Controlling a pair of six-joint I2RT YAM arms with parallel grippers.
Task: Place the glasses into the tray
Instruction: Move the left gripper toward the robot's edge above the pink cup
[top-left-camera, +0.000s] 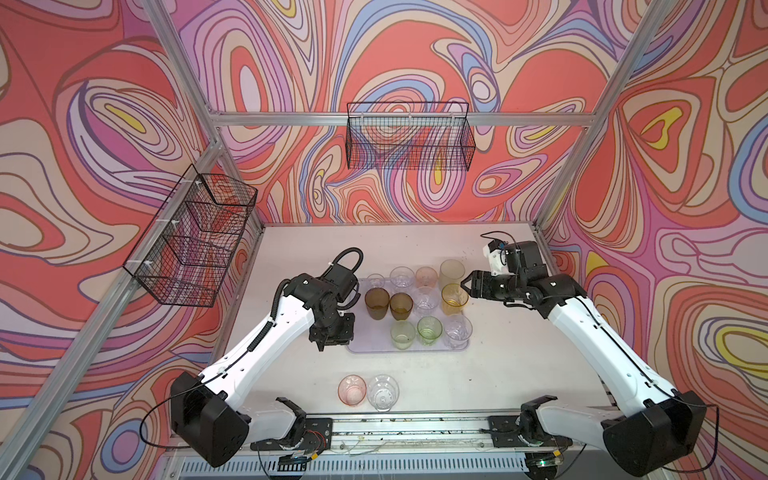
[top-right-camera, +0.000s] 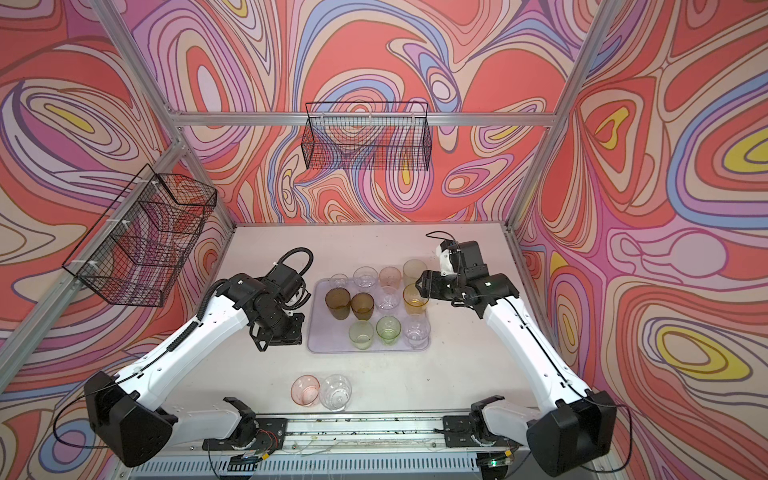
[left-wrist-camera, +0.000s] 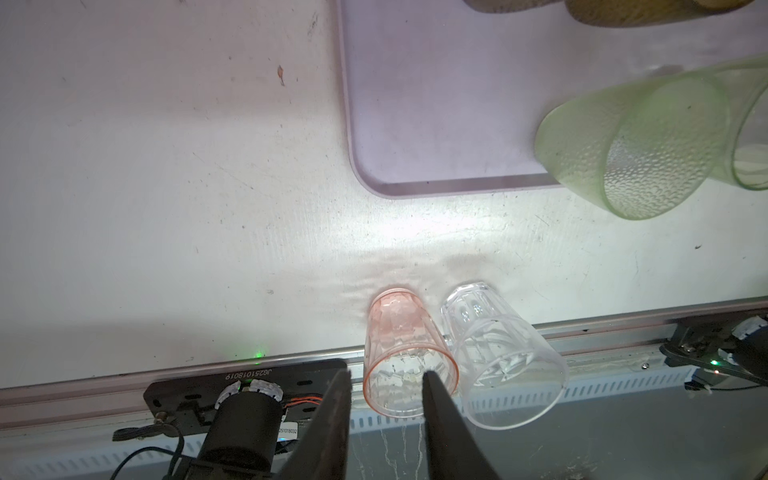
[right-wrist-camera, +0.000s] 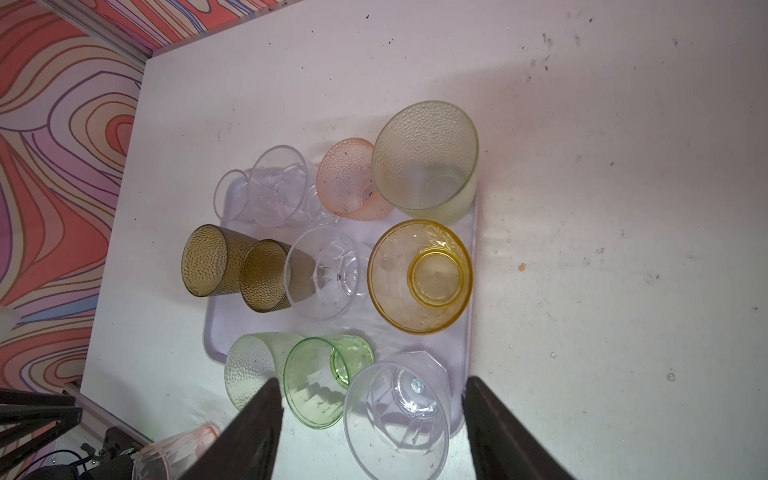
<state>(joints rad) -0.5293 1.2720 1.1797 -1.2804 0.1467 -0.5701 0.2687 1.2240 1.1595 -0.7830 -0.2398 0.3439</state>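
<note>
Left tool (left-wrist-camera: 385, 376) hangs over the bench (top-left-camera: 519, 353) with its two fingers a little way apart, and it holds nothing. It points down, just beside the left edge of the tray (top-left-camera: 368, 337). The right tool (right-wrist-camera: 372, 380) is up over the far right side of the tray. Its fingers are wide apart, and it holds nothing too.

The bench is white with small dirty marks. One wire basket (top-left-camera: 191, 237) hangs on the side wall, far out past the left tool. Another wire basket (top-left-camera: 409, 137) hangs on the back wall, well away from both tools.

The tray is pale purple and flat, and it lies between the two tools. Eleven glasses stand in it.

The biggest is a tall yellow-green glass (top-left-camera: 452, 272), just beside the right tool's fingers. A yellow glass (top-left-camera: 454, 298) stands close by that tool's tips.

A brown glass (top-left-camera: 377, 304) and a second brown glass (top-left-camera: 401, 306) stand side by side, nearer the left tool. A pale green glass (top-left-camera: 402, 335) and a bright green glass (top-left-camera: 429, 331) stand in the near row, with a clear glass (top-left-camera: 457, 331) beside them. The other glasses in the tray are three clear ones and a pink dotted one.

Two glasses are not in the tray. A pink glass (top-left-camera: 352, 390) and a clear bench glass (top-left-camera: 382, 392) stand close side by side on the bench, a little way in front of the left tool.
</note>
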